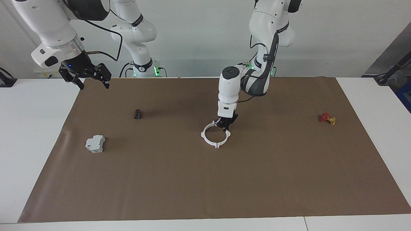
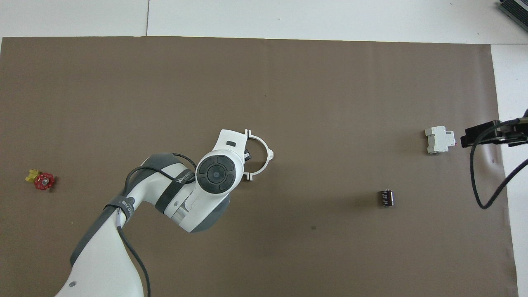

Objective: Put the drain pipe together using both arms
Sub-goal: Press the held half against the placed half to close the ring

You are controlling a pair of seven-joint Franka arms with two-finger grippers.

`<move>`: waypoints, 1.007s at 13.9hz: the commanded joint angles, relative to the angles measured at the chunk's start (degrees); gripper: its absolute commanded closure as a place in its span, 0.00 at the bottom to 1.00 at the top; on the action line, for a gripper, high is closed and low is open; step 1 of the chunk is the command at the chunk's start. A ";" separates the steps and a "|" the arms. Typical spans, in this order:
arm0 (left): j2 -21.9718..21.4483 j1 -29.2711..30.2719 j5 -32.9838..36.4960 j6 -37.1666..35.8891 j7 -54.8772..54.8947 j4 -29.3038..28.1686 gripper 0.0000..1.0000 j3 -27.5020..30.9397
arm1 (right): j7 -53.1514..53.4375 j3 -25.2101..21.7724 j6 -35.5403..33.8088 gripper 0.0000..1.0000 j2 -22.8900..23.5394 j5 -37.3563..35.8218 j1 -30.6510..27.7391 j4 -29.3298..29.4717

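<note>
ring (image 1: 215, 136): laid on the mat (image 1: 205, 179), mid-table
left gripper (image 1: 225, 124): set down at the ring's robot-side rim
cylinder (image 1: 137, 114): placed toward the right arm's end from the ring, nearer the robots
block (image 1: 95, 143): placed past the cylinder, farther from the robots than the ring
valve (image 1: 327, 118): placed toward the left arm's end from the ring
right gripper (image 1: 86, 77): held over the mat's side edge, well apart from the ring

The facing view looks down from high across the table toward both robots, taking in the whole brown mat (image 1: 205, 179). The overhead view looks steeply down from above the robots' end. Both share the mat, turned half a turn between them.
</note>
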 commanded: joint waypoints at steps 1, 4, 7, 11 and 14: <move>1.03 -1.24 2.30 -1.10 -1.58 0.99 0.75 1.13 | 0.73 0.14 -0.26 0.00 -0.08 0.79 -0.13 -0.10; 1.03 -1.15 3.89 -1.01 -1.58 0.99 0.00 1.21 | 0.82 0.14 -0.26 0.00 -0.08 0.79 -0.13 -0.01; 1.03 -1.15 3.89 -1.01 -1.58 0.99 0.00 1.21 | 0.73 0.14 -0.26 0.00 -0.08 0.79 -0.13 -0.10; 1.03 -1.15 3.89 -1.01 -1.58 0.99 0.00 1.21 | 0.73 0.14 -0.26 0.00 -0.08 0.79 -0.13 -0.01; 1.03 -1.15 3.89 -1.27 -1.49 0.99 0.00 1.30 | 0.73 0.14 -0.26 0.00 -0.08 0.79 -0.13 -0.01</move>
